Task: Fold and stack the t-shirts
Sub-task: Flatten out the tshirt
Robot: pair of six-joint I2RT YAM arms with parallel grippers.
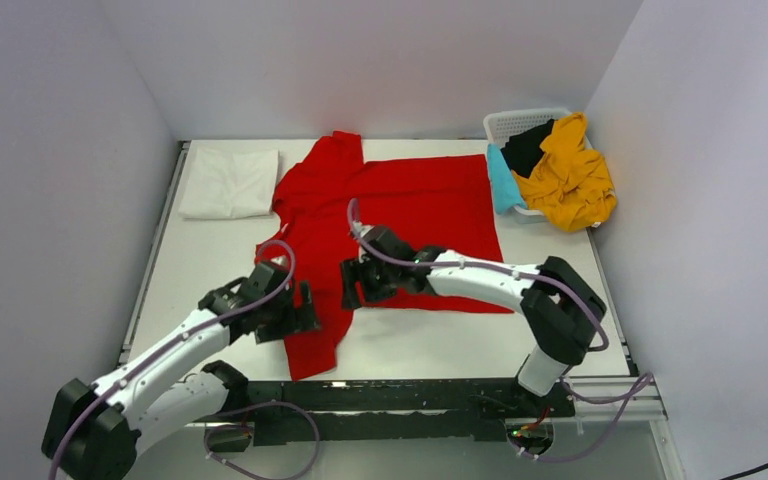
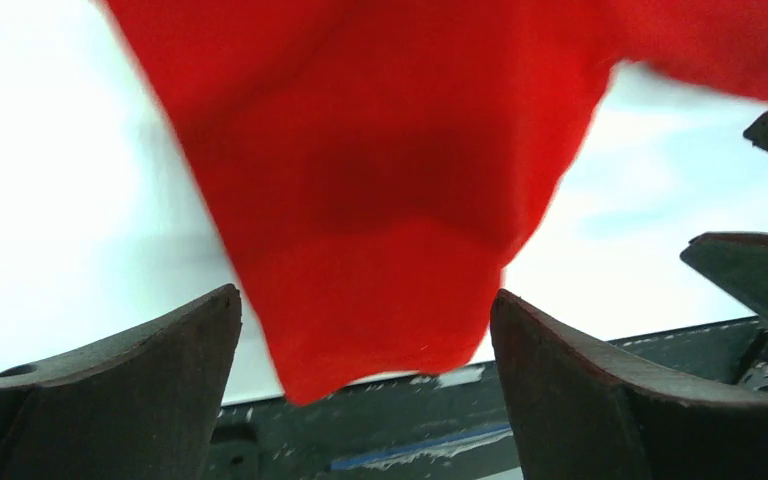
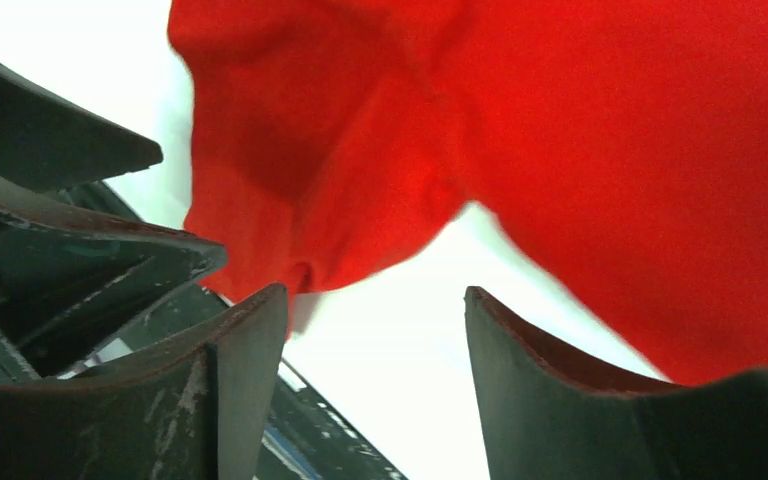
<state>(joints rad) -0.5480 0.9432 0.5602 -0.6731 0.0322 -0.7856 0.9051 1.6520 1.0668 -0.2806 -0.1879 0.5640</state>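
Red t-shirt (image 1: 410, 200): lies spread in the middle of the table (image 1: 200, 260), its body flat toward the right, its left side rumpled. One narrow part reaches down to the near edge of the table.
Left gripper (image 1: 298, 305): stands low at the left side of this narrow red part. In the left wrist view its gripper (image 2: 365, 300) has the fingers (image 2: 160, 350) wide apart, and the end of the red t-shirt (image 2: 380, 150) shows in the gap. It holds nothing.
Right gripper (image 1: 352, 285): stands low at the right side of the same part, near the left gripper. In the right wrist view its gripper (image 3: 375, 295) is also spread wide, with bare table and the edge of the red t-shirt (image 3: 610, 150) beyond it. It grips nothing.
White t-shirt (image 1: 228, 182): folded flat at the far left of the table, just beside the red one.
Basket (image 1: 515, 122): white lattice, at the far right corner.
Mustard-yellow t-shirt (image 1: 570, 180): heaped over the basket's rim.
Teal t-shirt (image 1: 502, 180): hangs at the basket's left side.
Black t-shirt (image 1: 528, 148): inside the basket.
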